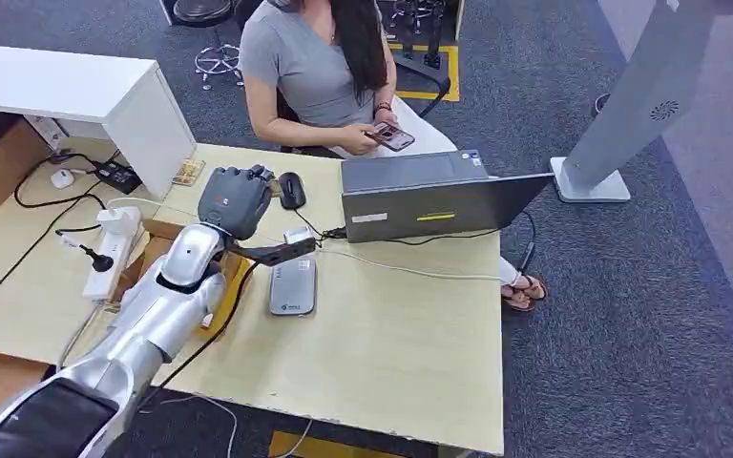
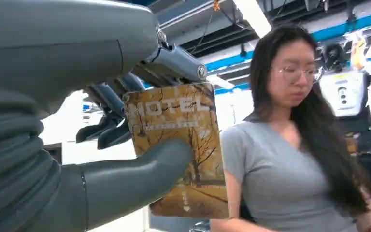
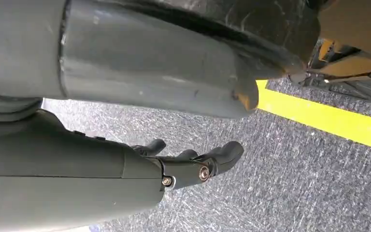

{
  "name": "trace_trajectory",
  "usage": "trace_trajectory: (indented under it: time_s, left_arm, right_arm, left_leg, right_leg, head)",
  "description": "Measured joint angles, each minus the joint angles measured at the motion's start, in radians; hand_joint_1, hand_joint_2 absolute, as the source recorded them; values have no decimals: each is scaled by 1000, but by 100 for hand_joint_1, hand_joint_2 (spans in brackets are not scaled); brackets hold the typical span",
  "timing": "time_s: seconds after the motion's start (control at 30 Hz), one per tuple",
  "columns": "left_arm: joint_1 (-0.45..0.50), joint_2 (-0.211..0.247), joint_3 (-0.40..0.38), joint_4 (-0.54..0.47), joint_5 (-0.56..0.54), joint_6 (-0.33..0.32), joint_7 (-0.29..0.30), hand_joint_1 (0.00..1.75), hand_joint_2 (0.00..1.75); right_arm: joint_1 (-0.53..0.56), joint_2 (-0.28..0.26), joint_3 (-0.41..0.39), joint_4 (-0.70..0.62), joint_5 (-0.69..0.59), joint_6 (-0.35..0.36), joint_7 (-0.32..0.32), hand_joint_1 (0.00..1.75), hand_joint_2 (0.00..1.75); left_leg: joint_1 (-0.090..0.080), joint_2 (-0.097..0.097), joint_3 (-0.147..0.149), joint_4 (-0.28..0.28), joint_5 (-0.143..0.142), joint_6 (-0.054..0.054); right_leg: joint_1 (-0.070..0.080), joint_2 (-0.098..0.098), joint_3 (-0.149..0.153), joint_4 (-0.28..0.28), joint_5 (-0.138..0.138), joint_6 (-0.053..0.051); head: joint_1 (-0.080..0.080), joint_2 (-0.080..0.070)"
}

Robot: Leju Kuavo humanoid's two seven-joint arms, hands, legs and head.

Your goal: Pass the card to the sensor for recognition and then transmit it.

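The card (image 2: 178,150), printed with autumn trees and the word "MOTEL", was pinched in the left hand (image 1: 235,198): the thick grey thumb (image 2: 140,176) pressed across its face, with the darker fingers (image 2: 108,123) behind its upper part. In the left wrist view the card stood upright and slightly tilted, raised off the table with a seated person (image 2: 294,159) in a grey shirt beyond it.

In the head view the left hand was held over the far side of the wooden table (image 1: 410,343), its back toward the camera, so the card itself was hidden there. Just beside the hand, toward the robot's right and nearer the robot, lay the flat grey sensor (image 1: 293,286) on the tabletop; the hand was not over it. A black mouse (image 1: 291,189) lay just beyond the hand on the same side, and further to the right an open laptop (image 1: 429,196) stood with its screen turned away from the robot. On the hand's other side a white power strip (image 1: 115,239) and its black cables lay on the table. The person sat across the table past the hand, holding a phone (image 1: 393,136).

The right hand (image 3: 193,162) hung over grey carpet (image 3: 280,179) near a yellow floor line (image 3: 328,118), its fingers loosely curled and apart, holding nothing.
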Motion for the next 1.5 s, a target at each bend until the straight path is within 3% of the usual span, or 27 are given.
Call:
trace_trajectory:
  time_s: [0.37,0.8,1.07,1.5]
  left_arm:
    - [1,8,3,-10,-2,4,1,175,175]
    - [-73,67,71,-27,-34,101,-38,175,175]
    - [-190,86,72,10,-82,72,-29,175,175]
    - [-228,84,72,43,-87,73,-29,175,175]
  right_arm:
    - [0,0,0,0,0,0,0,0,0]
    - [-1,0,-2,0,18,2,-11,0,0]
    - [-2,0,-15,0,21,3,-10,0,0]
    - [-6,0,-16,0,26,6,-12,0,0]
  left_leg:
    - [0,-1,0,0,0,0]
    - [0,0,0,0,0,0]
    - [0,-1,0,0,0,0]
    - [0,0,0,0,0,0]
  right_leg:
    - [0,0,0,0,0,0]
    - [0,0,-1,0,0,0]
    - [0,0,0,0,0,0]
    - [0,0,-1,0,0,0]
  head:
    - [0,0]
    - [0,0]
    - [0,0]
    - [0,0]
